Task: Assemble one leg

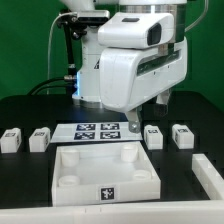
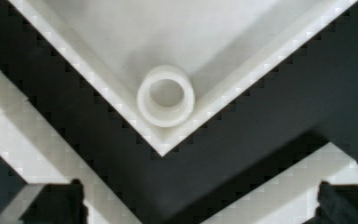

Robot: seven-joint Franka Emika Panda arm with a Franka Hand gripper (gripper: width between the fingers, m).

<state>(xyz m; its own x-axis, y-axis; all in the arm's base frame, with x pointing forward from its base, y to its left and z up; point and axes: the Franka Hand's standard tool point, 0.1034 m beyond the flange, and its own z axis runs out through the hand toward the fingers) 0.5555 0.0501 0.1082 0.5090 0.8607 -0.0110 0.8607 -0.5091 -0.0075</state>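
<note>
Several legs, small white blocks with marker tags, lie in a row on the black table: two at the exterior view's left (image 1: pixel 10 139) (image 1: pixel 40 138) and two at its right (image 1: pixel 153 136) (image 1: pixel 182 134). The large white square panel (image 1: pixel 70 181) lies in front of them. My gripper (image 1: pixel 137 120) hangs above the table just off the panel's front right corner. In the wrist view my gripper (image 2: pixel 197 205) is open and empty. A panel corner with its round socket (image 2: pixel 167 95) lies below it. No leg shows in the wrist view.
The marker board (image 1: pixel 97 131) lies flat between the two pairs of legs. Another white part (image 1: pixel 210 176) sits at the exterior view's right front edge. The arm's bulky white body fills the middle of the exterior view.
</note>
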